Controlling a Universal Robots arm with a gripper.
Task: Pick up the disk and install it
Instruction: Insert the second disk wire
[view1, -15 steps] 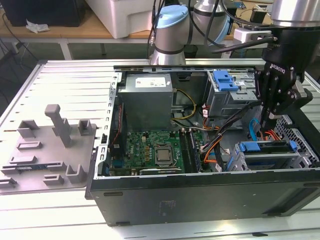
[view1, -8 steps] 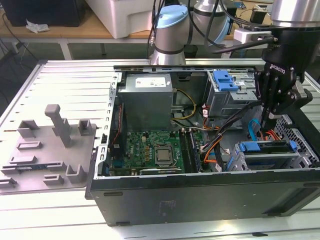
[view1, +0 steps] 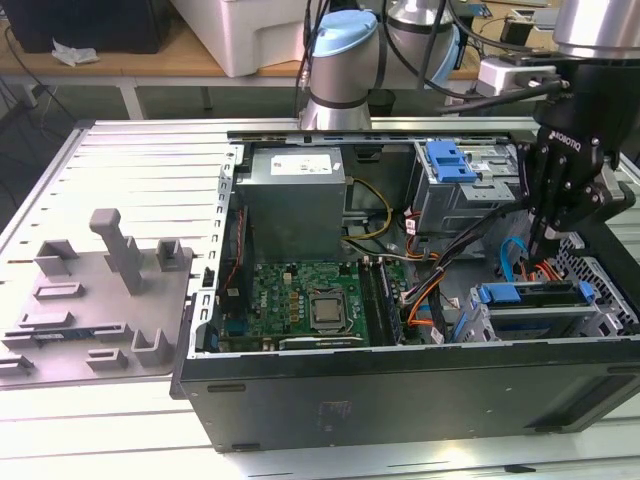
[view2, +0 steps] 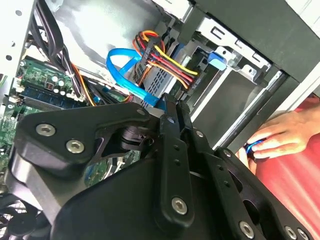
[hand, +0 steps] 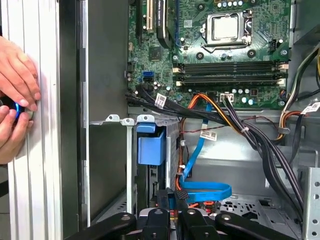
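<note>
The disk (view1: 533, 312), silver with a blue plastic bracket (view1: 530, 293) along its edge, lies in the drive bay at the case's corner on the exterior view's right. The first wrist view shows the blue bracket end (hand: 150, 148) inside the bay's metal frame. My black gripper (view1: 541, 244) hangs just above and behind the disk, apart from it. In both wrist views its fingers (view2: 172, 112) stand closed on a blue flat cable (hand: 202, 192).
The open grey computer case (view1: 400, 400) holds a motherboard (view1: 310, 300), a large grey box (view1: 295, 200) and a grey cage with a blue latch (view1: 450, 160). Cable bundles (hand: 240, 125) cross near the bay. A person's hands (hand: 17, 95) rest outside the case wall.
</note>
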